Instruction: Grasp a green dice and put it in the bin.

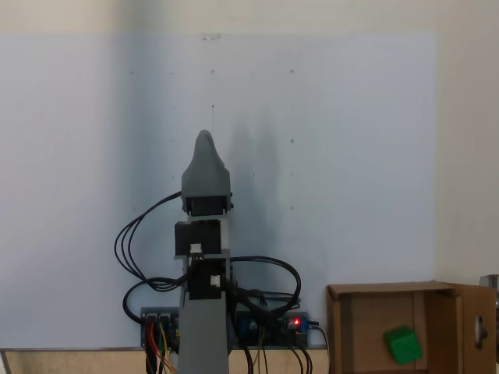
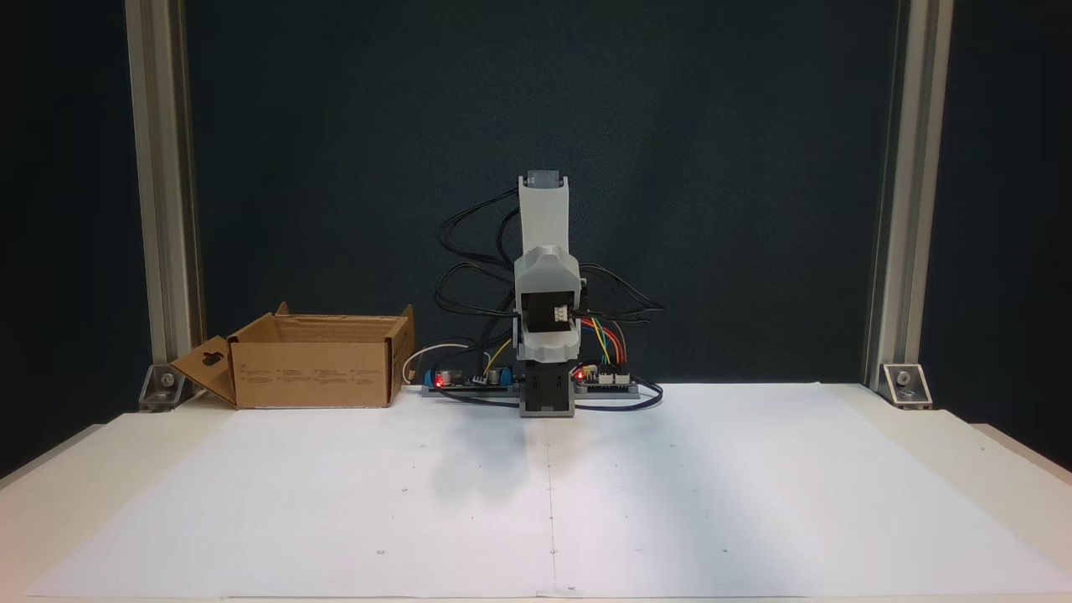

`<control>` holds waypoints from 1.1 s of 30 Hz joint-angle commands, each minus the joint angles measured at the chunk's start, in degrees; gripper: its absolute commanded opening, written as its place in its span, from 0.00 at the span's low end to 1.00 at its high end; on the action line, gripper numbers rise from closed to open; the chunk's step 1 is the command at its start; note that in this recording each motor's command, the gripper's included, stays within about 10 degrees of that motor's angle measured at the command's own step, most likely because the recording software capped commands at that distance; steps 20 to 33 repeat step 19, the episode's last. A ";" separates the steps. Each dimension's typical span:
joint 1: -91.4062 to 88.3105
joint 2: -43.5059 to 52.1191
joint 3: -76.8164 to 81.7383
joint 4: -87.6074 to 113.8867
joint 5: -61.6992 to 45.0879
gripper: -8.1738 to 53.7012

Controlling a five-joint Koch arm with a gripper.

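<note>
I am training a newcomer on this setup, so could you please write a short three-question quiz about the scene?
1. True or false: the small bright green dice lies inside the brown cardboard box.
2. In a fixed view, the box stands on which side of the grey arm: A left, B right?
3. What colour is the sheet covering the table?

Key: 1 true; 2 A; 3 white.

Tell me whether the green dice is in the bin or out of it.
In. In a fixed view the green dice lies inside the bin, between its cardboard walls.
</note>
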 commanded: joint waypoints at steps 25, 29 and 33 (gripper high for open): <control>-1.23 6.15 2.64 -5.36 2.37 0.87; -1.23 6.15 2.64 -5.36 2.37 0.87; -1.23 6.15 2.64 -5.36 2.37 0.87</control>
